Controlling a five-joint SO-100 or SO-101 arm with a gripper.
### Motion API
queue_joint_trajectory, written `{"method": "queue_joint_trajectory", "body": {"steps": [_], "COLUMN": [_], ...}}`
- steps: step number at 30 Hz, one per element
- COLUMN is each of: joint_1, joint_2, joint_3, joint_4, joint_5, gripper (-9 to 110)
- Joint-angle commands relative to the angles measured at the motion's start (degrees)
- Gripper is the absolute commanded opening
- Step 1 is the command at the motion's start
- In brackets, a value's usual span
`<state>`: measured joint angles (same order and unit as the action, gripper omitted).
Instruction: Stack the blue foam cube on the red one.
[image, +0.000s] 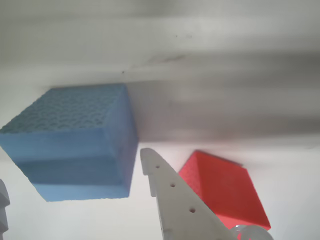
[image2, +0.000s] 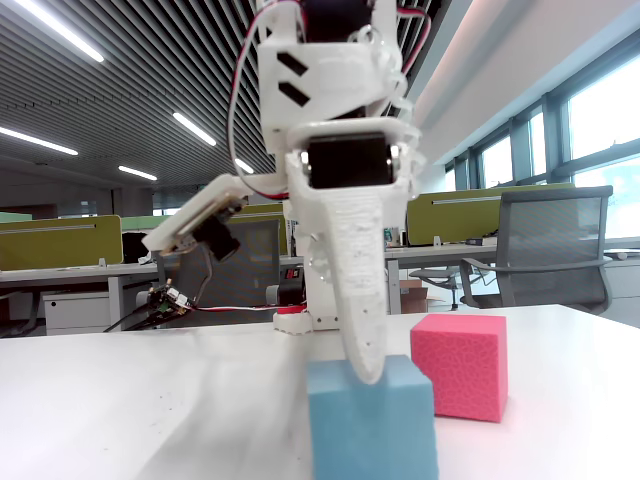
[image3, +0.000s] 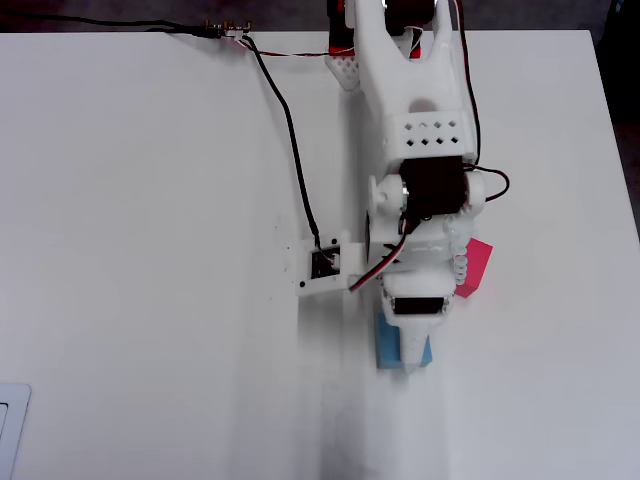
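Observation:
The blue foam cube (image: 75, 145) rests on the white table (image3: 150, 250), close in front of the camera in the fixed view (image2: 370, 430). My gripper (image: 74, 167) is open and low over it. One white finger (image: 170, 195) stands just right of the cube and the other shows at the left edge of the wrist view. From overhead, the gripper (image3: 410, 360) covers most of the blue cube (image3: 385, 345). The red one (image2: 460, 365) sits on the table right beside the blue cube, slightly farther back, partly under the arm in the overhead view (image3: 478, 265).
The arm's base (image3: 390, 40) stands at the table's far edge, with a black cable (image3: 290, 130) running to a small board (image3: 225, 27). A side-mounted camera (image3: 320, 268) juts out left of the wrist. The table's right edge (image3: 615, 200) is well away from the cubes.

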<state>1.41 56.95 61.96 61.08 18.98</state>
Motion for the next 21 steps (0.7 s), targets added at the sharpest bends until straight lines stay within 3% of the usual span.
{"method": "queue_joint_trajectory", "body": {"steps": [1,21], "joint_1": [-0.4,0.2], "joint_2": [0.2,1.6], "joint_3": [-3.4,-4.4], "joint_4": [-1.0,0.0], "joint_5": [0.1,0.2], "gripper": [33,20]}}
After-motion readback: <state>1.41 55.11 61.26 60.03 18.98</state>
